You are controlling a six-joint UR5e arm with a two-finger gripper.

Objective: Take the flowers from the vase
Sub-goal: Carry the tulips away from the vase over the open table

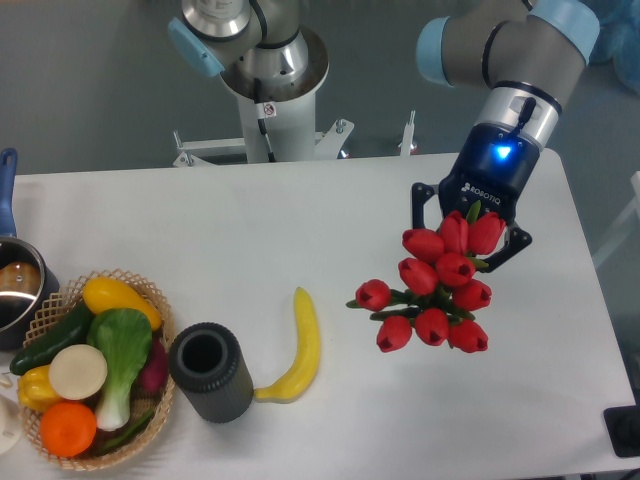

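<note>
The flowers (436,288), a bunch of red tulip buds with green stems, hang over the right half of the table. My gripper (470,226) is shut on their stems from the side; the buds hide most of the fingers. The vase (209,371), a short dark cylinder with a thick rim, stands near the front left with nothing in its mouth, well away from the bunch.
A yellow banana (296,346) lies just right of the vase. A wicker basket (137,443) of vegetables and fruit sits at the front left. A pot (12,285) with a blue handle is at the left edge. The robot base (270,90) stands behind the table.
</note>
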